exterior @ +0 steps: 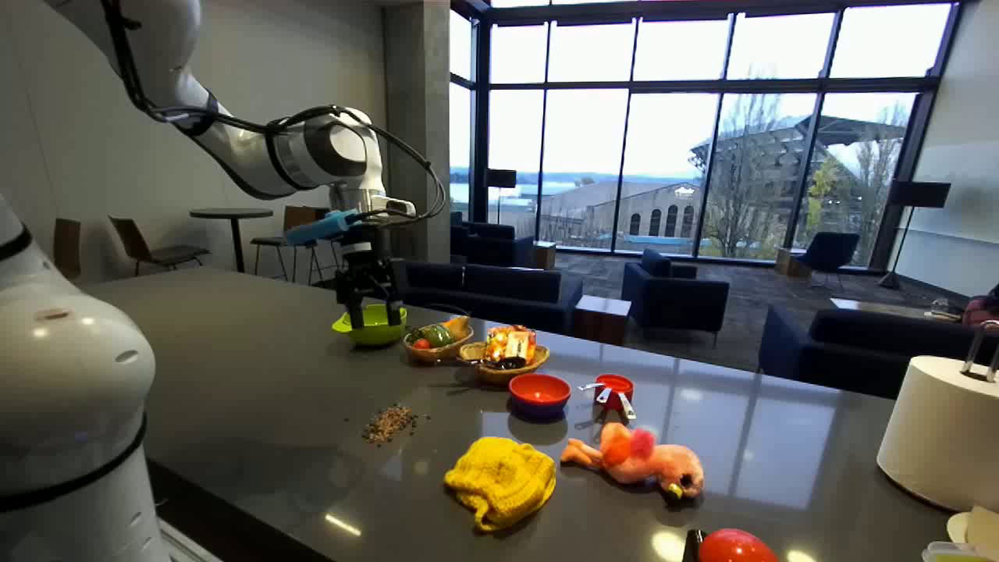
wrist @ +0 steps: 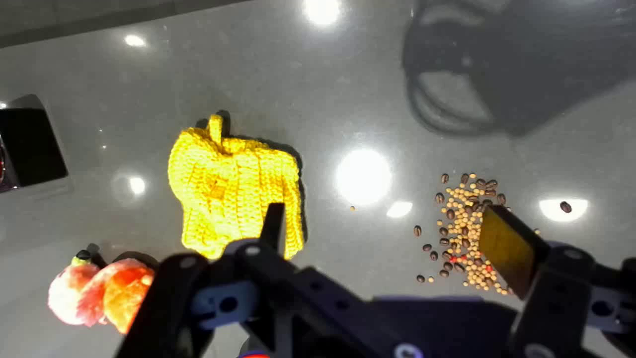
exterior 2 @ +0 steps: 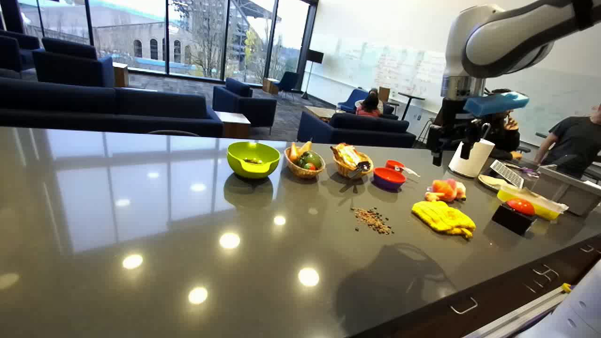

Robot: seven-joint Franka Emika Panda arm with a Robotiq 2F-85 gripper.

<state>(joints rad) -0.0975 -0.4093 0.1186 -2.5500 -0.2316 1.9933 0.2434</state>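
My gripper (wrist: 390, 238) stands open and holds nothing, its jaws wide apart high above the grey counter. In the wrist view a yellow knitted cloth (wrist: 233, 184) lies behind the left finger. A pile of coffee beans and small tan beads (wrist: 462, 219), with a few red bits, is partly covered by the right finger (wrist: 507, 248). A pink and orange plush bird (wrist: 74, 293) shows at lower left. In an exterior view the gripper (exterior: 375, 318) overlaps the lime green bowl (exterior: 378, 332); elsewhere the gripper (exterior 2: 451, 157) appears well apart from that bowl (exterior 2: 253, 171).
Along the far edge stand a produce basket (exterior 2: 300, 171), a basket with a wrapped package (exterior 2: 347, 157), a red and purple bowl (exterior 2: 389, 180) and red measuring cups (exterior: 613, 386). Beyond the bird are a paper roll (exterior: 944, 429), a red button on a black box (exterior 2: 514, 223) and a grey bin (exterior 2: 570, 188).
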